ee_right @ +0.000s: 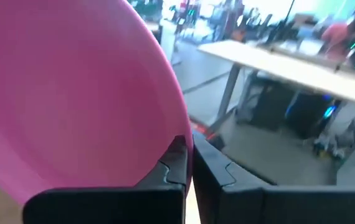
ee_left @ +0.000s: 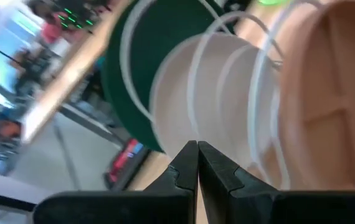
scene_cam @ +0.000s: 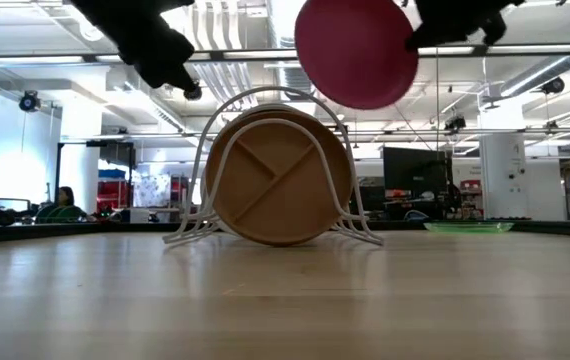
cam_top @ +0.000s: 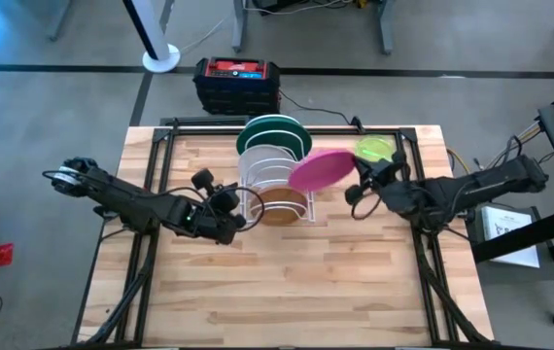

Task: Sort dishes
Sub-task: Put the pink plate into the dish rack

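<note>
Looking straight down, the magenta pink plate (cam_top: 319, 169) is seen held aloft at its rim by the right tool (cam_top: 363, 178), beside the white wire rack (cam_top: 275, 177) near the tabletop's (cam_top: 287, 292) far edge. The dark green plate (cam_top: 275, 133), white plate (cam_top: 273, 156) and brown divided plate (cam_top: 283, 206) are stood in the rack; the lime-green plate (cam_top: 375, 149) is laid near the far right corner. The left tool (cam_top: 235, 224) is kept beside the rack.

At tabletop level, the brown plate (scene_cam: 277, 176) is shown upright, the pink plate (scene_cam: 356, 50) raised above it.

By the left wrist, its tool (ee_left: 197, 158) is shown pressed shut, empty.

By the right wrist, its tool (ee_right: 187, 155) is clamped on the pink rim (ee_right: 71, 93).
</note>
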Controlling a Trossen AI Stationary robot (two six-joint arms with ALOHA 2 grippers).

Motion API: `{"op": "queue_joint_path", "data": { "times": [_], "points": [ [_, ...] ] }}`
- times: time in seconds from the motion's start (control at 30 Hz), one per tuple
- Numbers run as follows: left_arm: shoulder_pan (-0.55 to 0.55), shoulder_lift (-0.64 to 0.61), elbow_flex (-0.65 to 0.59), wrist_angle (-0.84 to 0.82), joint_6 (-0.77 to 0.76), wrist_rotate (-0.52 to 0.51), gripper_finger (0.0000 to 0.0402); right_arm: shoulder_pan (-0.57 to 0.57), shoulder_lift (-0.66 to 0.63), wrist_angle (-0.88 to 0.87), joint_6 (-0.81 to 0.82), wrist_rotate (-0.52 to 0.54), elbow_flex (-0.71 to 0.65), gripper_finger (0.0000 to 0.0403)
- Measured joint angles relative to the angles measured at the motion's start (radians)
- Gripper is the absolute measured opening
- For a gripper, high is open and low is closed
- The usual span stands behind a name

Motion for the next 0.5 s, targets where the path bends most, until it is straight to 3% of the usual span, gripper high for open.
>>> {"op": "queue_joint_path", "data": {
  "times": [0.17,0.3,0.5],
  "points": [
    [0.009,-0.001,0.002,-0.01,0.03,-0.091,0.0,-0.116,0.032,0.222,-0.211,-0.118,0.0,0.0],
    [0.03,-0.001,0.002,-0.038,0.03,-0.099,0.0,-0.213,0.075,0.312,-0.238,-0.266,0.0,0.0],
    [0.058,-0.001,0.001,-0.054,0.03,-0.1,0.0,-0.301,0.187,0.429,-0.25,-0.378,0.0,0.0]
  ]
}}
